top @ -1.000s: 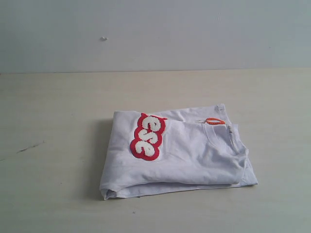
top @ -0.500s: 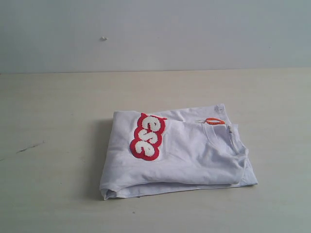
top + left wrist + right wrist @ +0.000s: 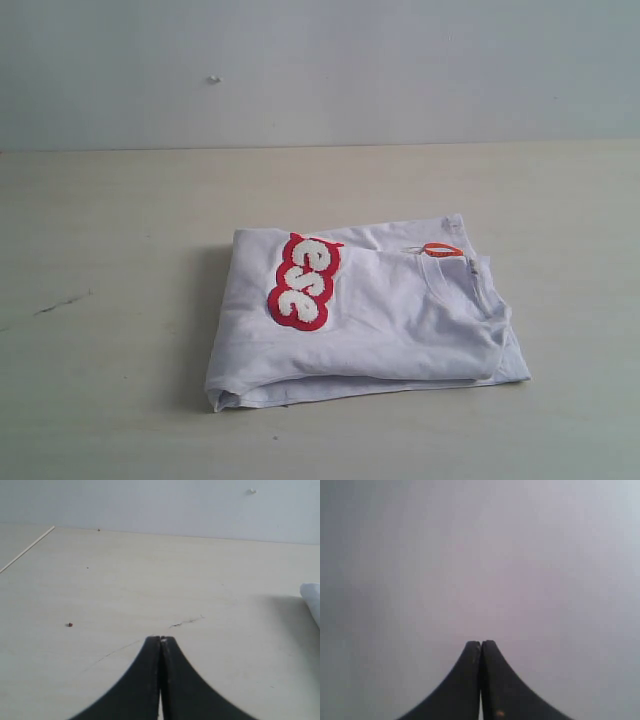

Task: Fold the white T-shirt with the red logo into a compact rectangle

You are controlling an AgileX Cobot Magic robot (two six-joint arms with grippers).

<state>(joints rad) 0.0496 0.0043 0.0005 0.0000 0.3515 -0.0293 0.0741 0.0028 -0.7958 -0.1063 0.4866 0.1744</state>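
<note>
The shirt (image 3: 400, 320) lies folded rectangular mid-table (image 3: 120, 250), logo (image 3: 305, 282) up; folding looks finished. On left gripper (image 3: 161, 640) and right gripper (image 3: 481, 643), fingers (image 3: 140, 685) clenched, empty. Next, at most neaten the near edge.

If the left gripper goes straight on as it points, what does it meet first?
Likely bare table near the dark scratch, though depth is unclear. The shut left gripper is not aimed at the white T-shirt.
</note>
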